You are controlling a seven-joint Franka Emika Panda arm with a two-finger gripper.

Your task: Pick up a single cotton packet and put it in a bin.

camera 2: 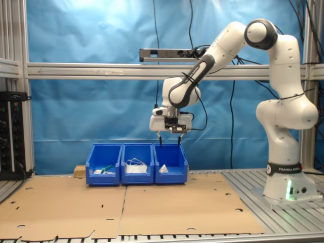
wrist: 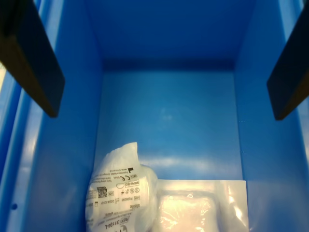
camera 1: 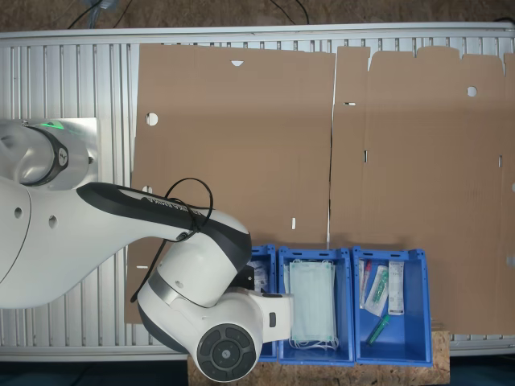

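Packet lying in the blue bin, under the gripper.
Gripper spread wide, empty; best descend straight, centred on the printed packet alone, avoiding its gauzy neighbour.

The white arm reaches out from its base, elbow high, wrist bent straight down, and the gripper hangs with its two fingers spread apart, holding nothing.
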